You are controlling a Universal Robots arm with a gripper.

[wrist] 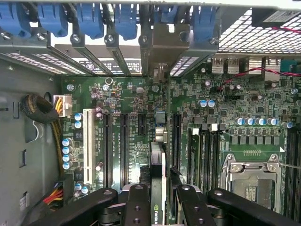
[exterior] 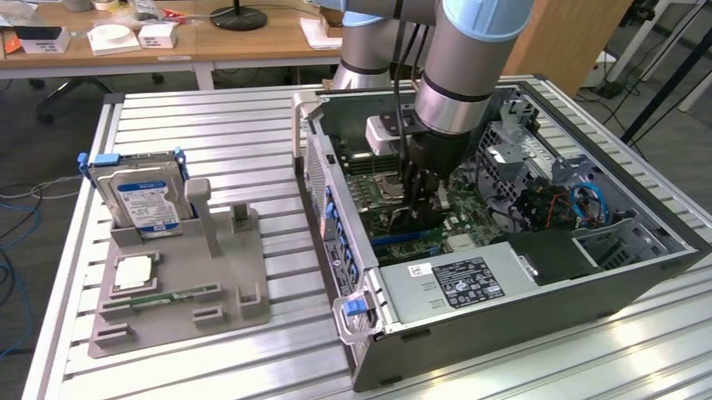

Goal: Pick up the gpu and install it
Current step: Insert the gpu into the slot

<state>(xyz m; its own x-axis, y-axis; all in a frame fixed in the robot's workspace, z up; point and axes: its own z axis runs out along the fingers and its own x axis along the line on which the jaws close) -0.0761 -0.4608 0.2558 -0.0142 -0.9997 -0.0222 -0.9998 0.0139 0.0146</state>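
Here the gpu (wrist: 158, 188) is held edge-on between the fingers of the gripper (wrist: 158, 200), which are clamped on its two flat faces, so that the thin lower edge points straight down at the motherboard (wrist: 225, 103). In the wrist view the card is seen standing in line with the long black expansion slots (wrist: 124, 146), just above the board and between two of them; whether its edge has already entered a slot cannot be told. The card is carried upright in this way, it may be judged, because a slot accepts it only edge first and parallel to its length. In the exterior view the gripper (exterior: 421, 208) is lowered deep into the open computer case (exterior: 489, 283), which lies on its side on the slatted table (exterior: 223, 133) so that the board faces upward and can be reached from above. Well apart, at the exterior view's left, a grey holder (exterior: 189, 283) stands on the table, with the hard drive (exterior: 139, 196) kept upright in one of its stands.
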